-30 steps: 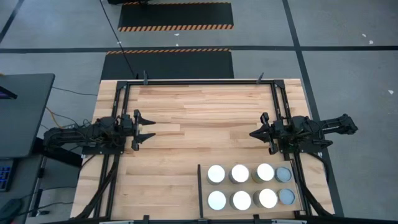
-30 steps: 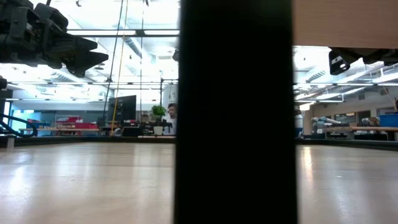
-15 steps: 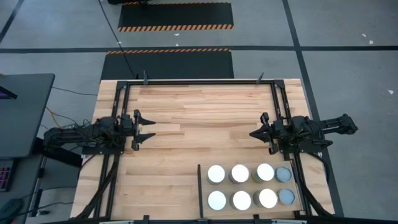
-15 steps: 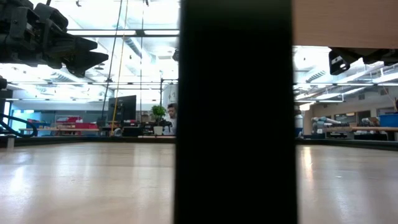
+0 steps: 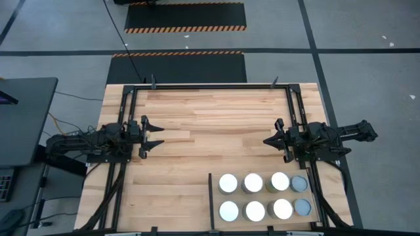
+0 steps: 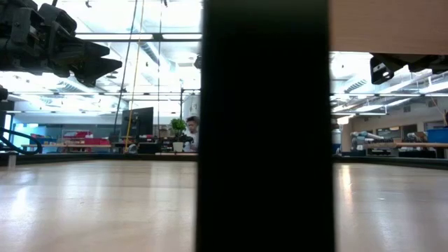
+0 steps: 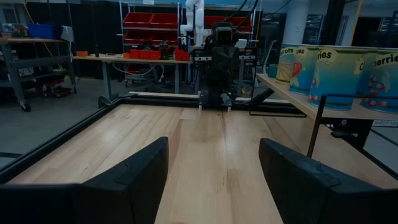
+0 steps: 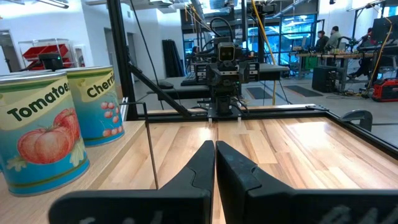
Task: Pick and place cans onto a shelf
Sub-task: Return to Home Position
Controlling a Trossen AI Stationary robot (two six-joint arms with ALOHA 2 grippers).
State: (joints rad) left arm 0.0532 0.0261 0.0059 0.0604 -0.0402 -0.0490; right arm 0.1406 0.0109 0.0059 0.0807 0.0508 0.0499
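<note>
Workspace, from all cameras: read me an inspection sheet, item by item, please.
Surface: wooden table with a black bar frame.
Job's things: eight cans upright on the shelf, two rows of four.
Clutter: nothing seen.
Tools: left tool open, near the table's left edge; right tool shut, near the right edge; both empty.
Cables: black cable across the floor to the table's far side.
Surroundings: striped mats, a desk at left, a person far behind.

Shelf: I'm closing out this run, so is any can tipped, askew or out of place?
Nothing stands out. Eight cans stand upright in two rows of four on the shelf; the left hand, open, and right hand, shut, sit empty away from it.
</note>
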